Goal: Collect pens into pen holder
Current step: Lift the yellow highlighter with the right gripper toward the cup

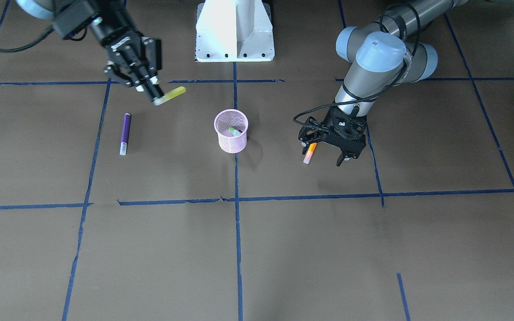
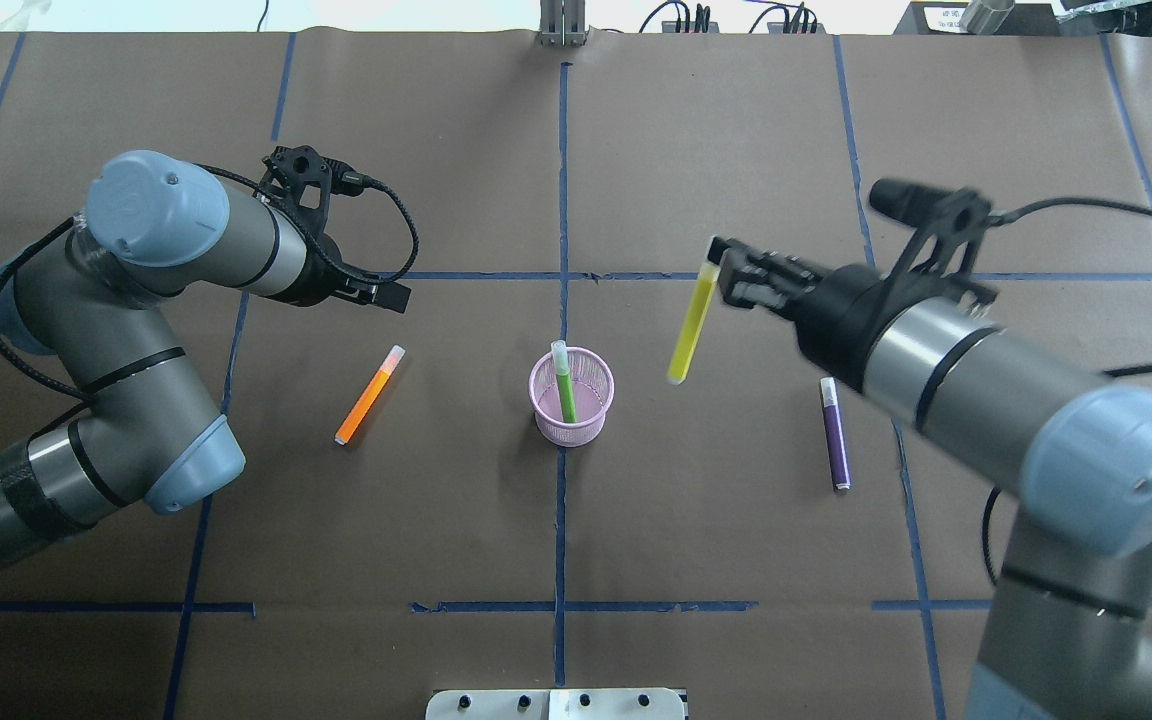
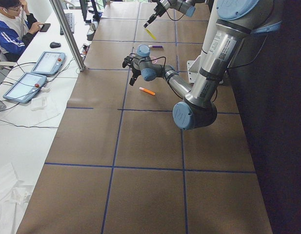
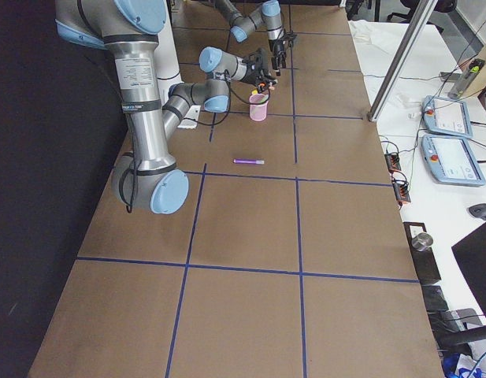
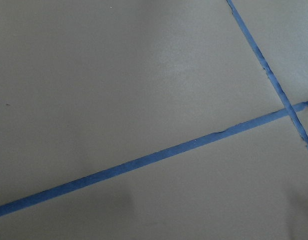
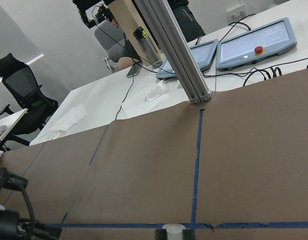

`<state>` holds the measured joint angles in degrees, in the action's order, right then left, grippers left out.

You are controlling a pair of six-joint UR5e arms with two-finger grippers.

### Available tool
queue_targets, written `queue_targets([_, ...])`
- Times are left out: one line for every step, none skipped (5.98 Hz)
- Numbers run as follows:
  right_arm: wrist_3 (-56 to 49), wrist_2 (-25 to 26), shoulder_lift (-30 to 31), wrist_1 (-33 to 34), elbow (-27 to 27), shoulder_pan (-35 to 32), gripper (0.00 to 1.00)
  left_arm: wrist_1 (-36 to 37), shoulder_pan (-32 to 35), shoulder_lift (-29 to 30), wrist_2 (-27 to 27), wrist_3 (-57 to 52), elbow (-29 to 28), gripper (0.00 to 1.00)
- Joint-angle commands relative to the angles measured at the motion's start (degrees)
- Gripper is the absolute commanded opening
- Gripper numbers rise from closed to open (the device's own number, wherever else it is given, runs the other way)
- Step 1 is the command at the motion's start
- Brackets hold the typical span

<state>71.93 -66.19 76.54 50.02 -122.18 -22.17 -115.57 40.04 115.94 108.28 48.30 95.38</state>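
One pen (image 2: 565, 390) stands in the pen holder (image 2: 591, 425), another pen (image 2: 369, 394) lies left, a third pen (image 2: 834, 433) right.

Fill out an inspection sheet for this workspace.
Surface: brown table with a blue tape grid.
Job's things: green pen stands in pink cup; orange pen and purple pen lie on table; yellow pen held in air.
Clutter: nothing seen.
Grippers: right gripper shut on yellow pen; left gripper open, beside orange pen.
Cables: black cable loops at left wrist.
Surroundings: person at side desk; tablets.
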Motion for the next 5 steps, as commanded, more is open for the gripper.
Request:
queue_targets([-4.0, 6.4, -4.0, 1.1, 2.6, 5.0, 0.00, -0.4, 0.1, -0.1, 1.1, 0.0, -1.0, 1.00])
queue_targets([-6.3, 6.6, -5.9, 2.6, 3.1, 4.2, 0.00, -0.6, 0.0, -1.1, 1.1, 0.0, -0.9, 1.00])
queue_targets([-7.2, 6.7, -8.9, 6.5, 3.8, 3.5, 0.00, -0.6, 0.0, -1.3, 1.1, 0.0, -1.0, 1.00])
queue_targets([-7.2, 7.0, -12.4, 7.4, 7.9, 3.4, 0.00, -0.6, 0.0, -1.3, 1.2, 0.1, -1.0, 1.00])
queue_targets([-7.2, 8.3, -14.6, 7.4, 11.5, 3.3, 0.00, -0.6, 0.0, -1.5, 1.2, 0.1, -1.0, 1.00])
